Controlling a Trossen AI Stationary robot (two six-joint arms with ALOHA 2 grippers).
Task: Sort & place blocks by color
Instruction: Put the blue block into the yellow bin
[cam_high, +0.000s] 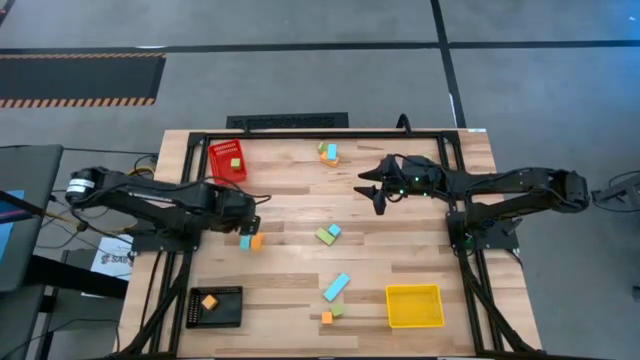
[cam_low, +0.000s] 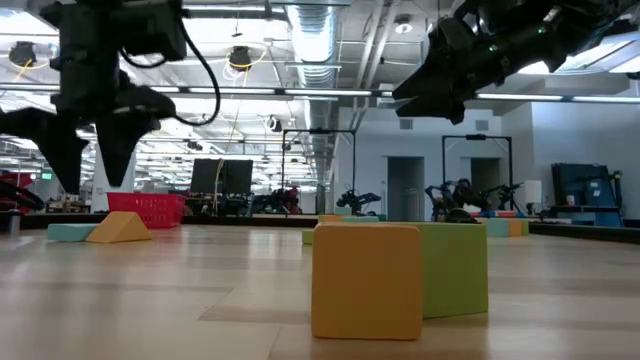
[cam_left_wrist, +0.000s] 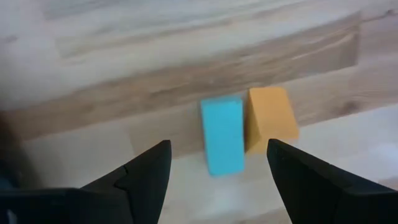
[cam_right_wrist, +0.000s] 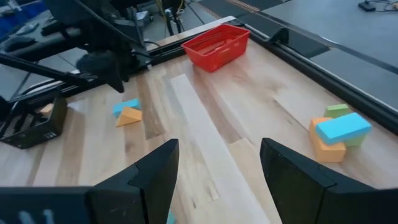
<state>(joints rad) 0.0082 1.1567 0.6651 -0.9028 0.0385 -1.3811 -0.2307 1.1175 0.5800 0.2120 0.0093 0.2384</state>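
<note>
Left gripper (cam_left_wrist: 217, 171): fingers spread, poised above a touching cyan block (cam_left_wrist: 222, 134) and orange block (cam_left_wrist: 270, 118) on the desk (cam_high: 290, 290), apparently choosing 1. Right gripper (cam_high: 378, 190): fingers spread, empty, waiting mid-desk. Other blocks lie scattered; red bin (cam_high: 228, 162) holds 1.

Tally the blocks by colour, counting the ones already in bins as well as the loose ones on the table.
orange blocks: 5
light green blocks: 5
cyan blocks: 5
Total: 15
</note>
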